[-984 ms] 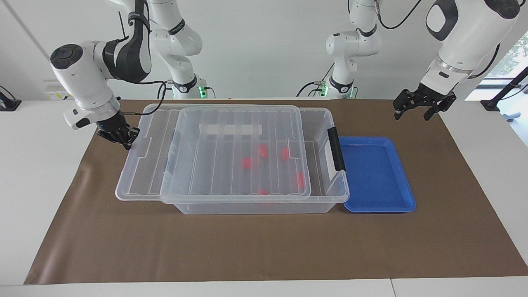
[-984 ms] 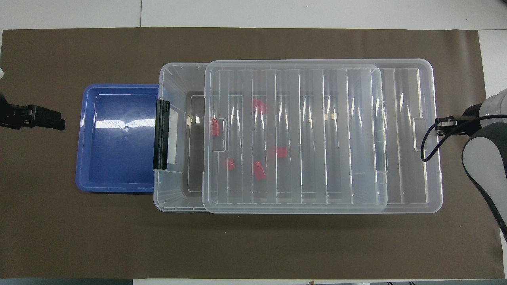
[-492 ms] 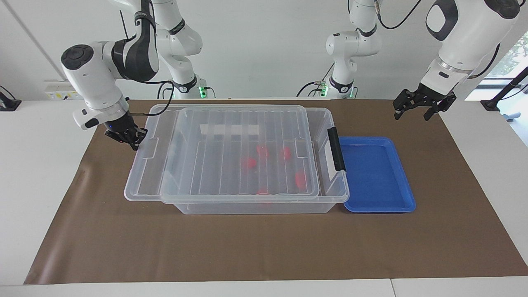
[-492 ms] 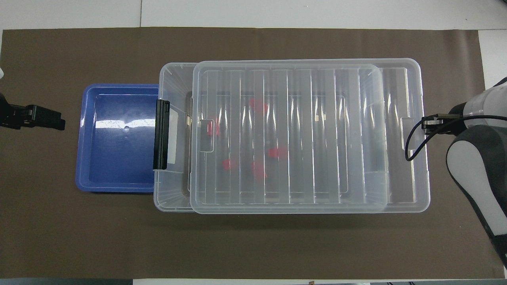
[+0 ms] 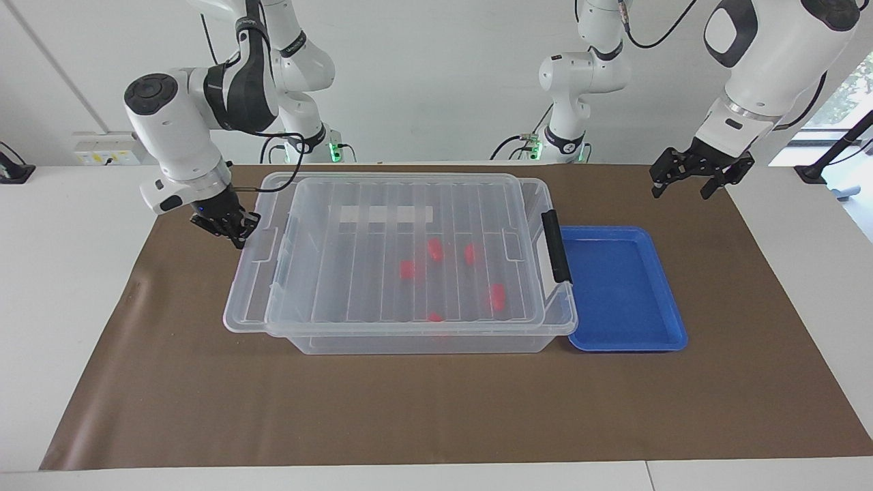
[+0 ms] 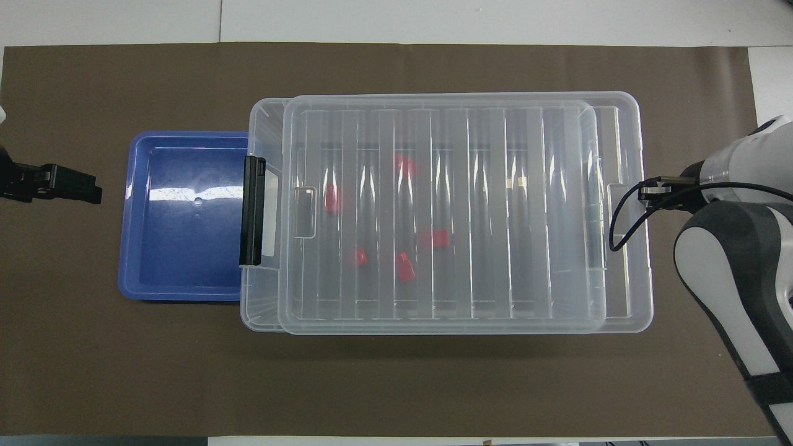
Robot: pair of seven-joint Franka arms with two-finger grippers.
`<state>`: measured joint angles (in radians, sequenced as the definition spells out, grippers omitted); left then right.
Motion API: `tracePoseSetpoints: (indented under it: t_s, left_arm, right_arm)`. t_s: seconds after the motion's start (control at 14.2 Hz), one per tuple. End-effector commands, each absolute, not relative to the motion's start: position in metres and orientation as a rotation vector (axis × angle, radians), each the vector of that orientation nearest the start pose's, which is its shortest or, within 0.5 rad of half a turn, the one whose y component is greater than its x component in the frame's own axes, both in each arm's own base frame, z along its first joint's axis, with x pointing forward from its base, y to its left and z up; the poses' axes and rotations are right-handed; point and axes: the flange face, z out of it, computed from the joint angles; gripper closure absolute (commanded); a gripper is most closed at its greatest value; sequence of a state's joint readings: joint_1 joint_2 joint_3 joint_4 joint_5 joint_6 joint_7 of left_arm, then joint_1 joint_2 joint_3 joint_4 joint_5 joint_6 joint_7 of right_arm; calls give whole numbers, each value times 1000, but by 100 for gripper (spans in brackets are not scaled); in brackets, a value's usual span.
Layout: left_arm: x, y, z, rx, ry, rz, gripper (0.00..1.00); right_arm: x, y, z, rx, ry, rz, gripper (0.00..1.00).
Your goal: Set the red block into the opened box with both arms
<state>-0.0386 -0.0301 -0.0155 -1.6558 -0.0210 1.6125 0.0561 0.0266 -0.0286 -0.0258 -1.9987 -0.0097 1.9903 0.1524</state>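
Pushed by the closed right gripper (image 5: 235,232), lid (image 5: 409,252) has slid farther over the box (image 5: 423,341); left gripper (image 5: 689,179) waits open, empty, near the box.

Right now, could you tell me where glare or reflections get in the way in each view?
Overhead view: a bright white glare streak lies across the blue tray, and short highlights run along the ribs of the lid. Facing view: the lid softens the red blocks beneath it; the tray shows only faint sheen.

Shallow blue tray (image 5: 624,290) (nothing in it) flat on brown mat (image 5: 436,409) covering white table (image 5: 54,273); both grippers' white arms (image 5: 580,75) have green-lit bases behind the mat.
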Motion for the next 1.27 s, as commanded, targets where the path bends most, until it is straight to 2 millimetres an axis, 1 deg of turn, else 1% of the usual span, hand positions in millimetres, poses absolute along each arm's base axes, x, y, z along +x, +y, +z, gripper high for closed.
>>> tracePoseSetpoints:
  t_s: [0.0,0.49,0.63,1.2]
  left_arm:
    - [539,-31,607,-3164,183,22,0]
    - [539,-30,607,-3163,183,22,0]
    - [539,-30,607,-3163,183,22,0]
    - [539,-30,607,-3163,183,22,0]
  right_arm:
    - [544,12,473,-3123,279,-60,100]
    - [543,18,472,-3121,284,-57,100]
    - [543,25,473,-3122,268,-61,100]
    - [544,27,473,-3119,294,-64,100]
